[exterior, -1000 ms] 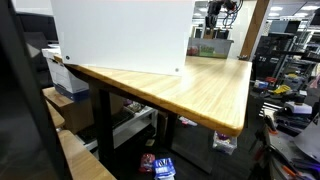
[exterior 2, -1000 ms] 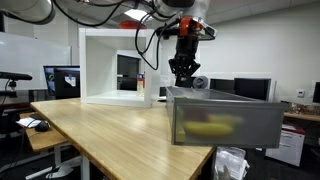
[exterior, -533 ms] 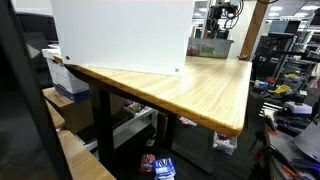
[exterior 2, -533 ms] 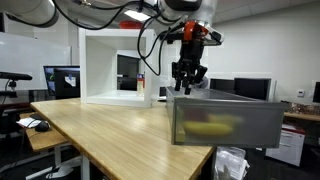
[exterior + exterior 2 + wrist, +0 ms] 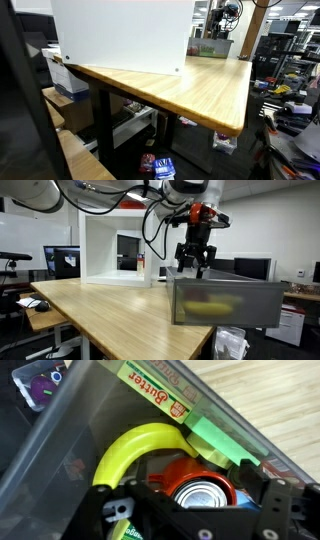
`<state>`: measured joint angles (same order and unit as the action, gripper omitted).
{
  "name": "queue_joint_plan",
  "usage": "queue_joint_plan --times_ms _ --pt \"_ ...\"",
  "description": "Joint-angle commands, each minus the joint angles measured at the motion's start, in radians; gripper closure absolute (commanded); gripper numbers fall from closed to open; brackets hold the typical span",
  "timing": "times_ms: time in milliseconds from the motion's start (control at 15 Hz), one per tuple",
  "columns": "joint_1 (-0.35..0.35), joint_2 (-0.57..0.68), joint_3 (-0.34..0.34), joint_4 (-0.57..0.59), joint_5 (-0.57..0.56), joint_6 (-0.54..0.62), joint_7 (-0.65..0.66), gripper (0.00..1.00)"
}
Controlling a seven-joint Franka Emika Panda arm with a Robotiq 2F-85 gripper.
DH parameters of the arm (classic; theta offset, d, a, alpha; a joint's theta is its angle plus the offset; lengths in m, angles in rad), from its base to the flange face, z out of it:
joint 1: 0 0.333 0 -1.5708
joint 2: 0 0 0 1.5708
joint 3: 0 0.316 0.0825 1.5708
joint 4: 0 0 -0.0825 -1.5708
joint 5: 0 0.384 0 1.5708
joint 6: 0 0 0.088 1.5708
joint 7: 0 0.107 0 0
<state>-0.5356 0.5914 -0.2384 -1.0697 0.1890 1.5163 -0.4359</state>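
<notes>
Inside, banana point(image 5: 140, 445); can point(image 5: 205, 495) (grey bin point(image 5: 60, 440))

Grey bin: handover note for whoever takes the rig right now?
Gripper: open, holding nothing, hovering just above the grey bin, not touching it.
Things: inside the bin lie a banana, a can right beneath the gripper, and a butter box along the wall.
Done: those items sit in the bin.
Left: as far as I can tell, only drawing the arm clear.
</notes>
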Motion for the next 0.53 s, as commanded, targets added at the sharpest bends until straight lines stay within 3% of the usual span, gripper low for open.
queue_joint_plan --times_ms 0,267,467 --pt "0.003 0.047 -0.005 0.071 -0.047 -0.029 -0.039 0.0" --pt "0.009 0.077 0.0 0.109 -0.091 -0.037 -0.097 0.0" --pt "-0.017 0.109 0.042 0.172 -0.147 -0.07 -0.155 0.0"
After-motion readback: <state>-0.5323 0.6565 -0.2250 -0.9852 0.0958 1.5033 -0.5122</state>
